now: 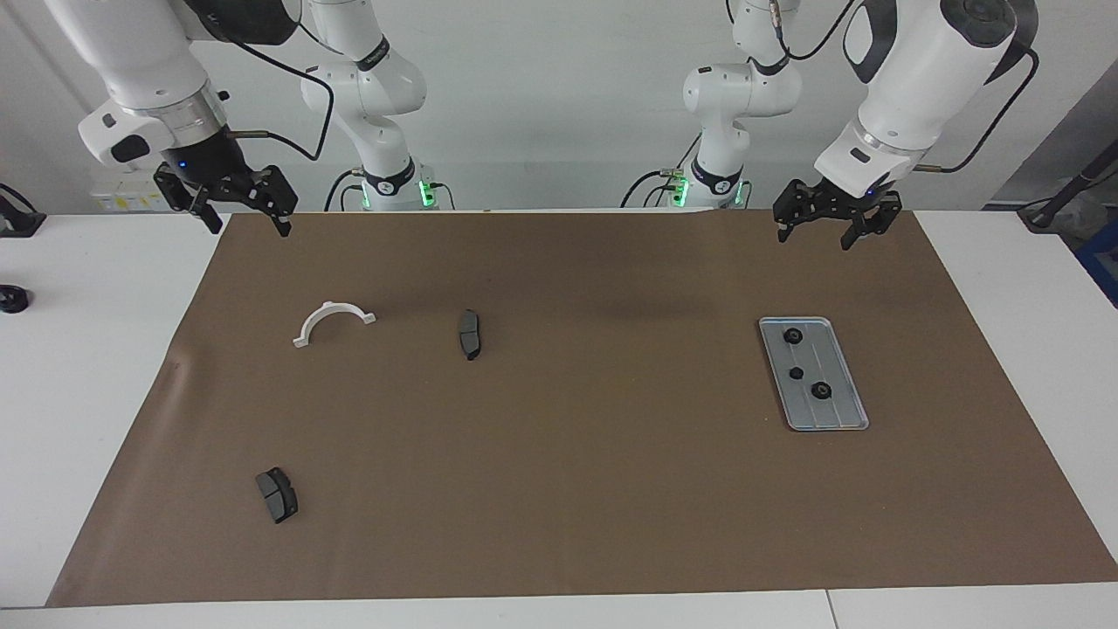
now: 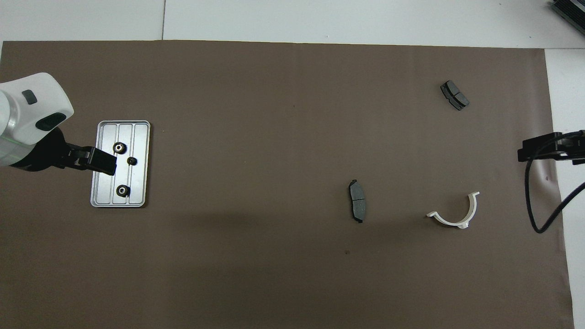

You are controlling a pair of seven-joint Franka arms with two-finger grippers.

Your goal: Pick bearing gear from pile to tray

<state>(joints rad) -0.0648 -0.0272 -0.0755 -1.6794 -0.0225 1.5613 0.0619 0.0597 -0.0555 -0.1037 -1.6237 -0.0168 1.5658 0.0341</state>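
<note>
Three bearing gears [image 1: 796, 373] lie in the tray [image 1: 851, 411] — delivered, I judge. My left gripper [image 1: 824, 224] hangs released above the tray; my right gripper [image 1: 234, 208] waits, released — both empty.
</note>
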